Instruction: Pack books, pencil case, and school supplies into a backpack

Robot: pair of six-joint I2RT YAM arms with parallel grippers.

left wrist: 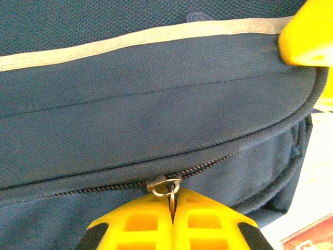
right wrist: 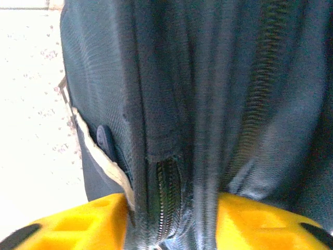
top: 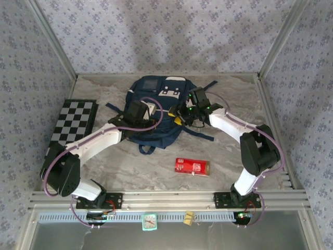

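The navy backpack point(top: 162, 99) lies flat at the table's middle rear. My left gripper point(top: 144, 111) rests on its left side; in the left wrist view the gripper point(left wrist: 174, 196) is shut on the metal ring of a zip pull point(left wrist: 165, 183) of the backpack point(left wrist: 156, 104). My right gripper point(top: 186, 112) is on the bag's right side. Its yellow fingers point(right wrist: 78, 219) are shut on a bunched fold of the backpack point(right wrist: 208, 78) that carries a zip point(right wrist: 169, 192). The school supplies, a red box point(top: 191, 166), lie on the table in front of the bag. The books and pencil case are out of view.
A black-and-white chessboard point(top: 73, 122) lies at the left edge of the table. Dark straps point(top: 200, 136) trail from the bag toward the right arm. Patterned walls close in the table on three sides. A corner of the red box point(left wrist: 312, 238) lies just beyond the bag's edge.
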